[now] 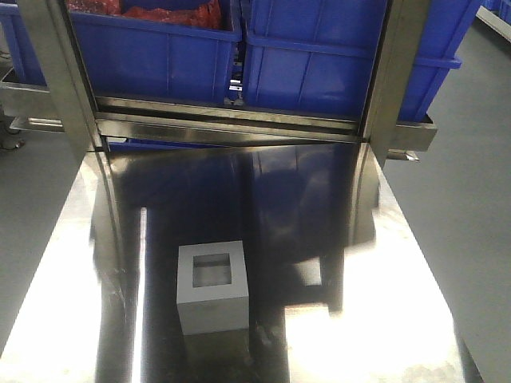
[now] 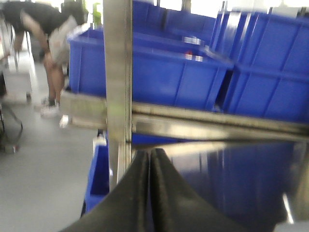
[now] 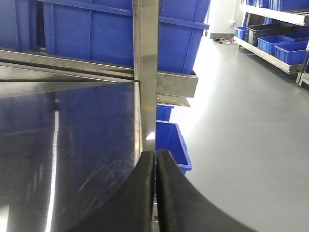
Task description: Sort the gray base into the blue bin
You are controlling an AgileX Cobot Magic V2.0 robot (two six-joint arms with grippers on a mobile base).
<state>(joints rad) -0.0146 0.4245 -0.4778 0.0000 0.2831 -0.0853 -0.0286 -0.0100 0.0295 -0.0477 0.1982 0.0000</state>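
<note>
The gray base (image 1: pixel 211 286) is a gray cube with a square recess in its top face. It stands on the shiny steel table (image 1: pixel 343 239), near the front middle. No gripper shows in the front view. My left gripper (image 2: pixel 150 151) is shut and empty, at the table's left side by a steel post (image 2: pixel 118 82). My right gripper (image 3: pixel 155 152) is shut and empty, at the table's right edge. A smooth blue bin (image 3: pixel 172 141) stands low beside the table's right edge. Another blue bin (image 2: pixel 98 177) stands low at the left edge. The left wrist view shows a bit of the gray base.
Ribbed blue crates (image 1: pixel 168 56) (image 1: pixel 335 64) sit on a steel shelf behind the table, one holding red items (image 1: pixel 152 12). Steel posts (image 1: pixel 60 76) (image 3: pixel 146 72) rise at the table's back corners. A person (image 2: pixel 48 38) bends over on the floor to the left. Racks with crates (image 3: pixel 280 43) stand far right.
</note>
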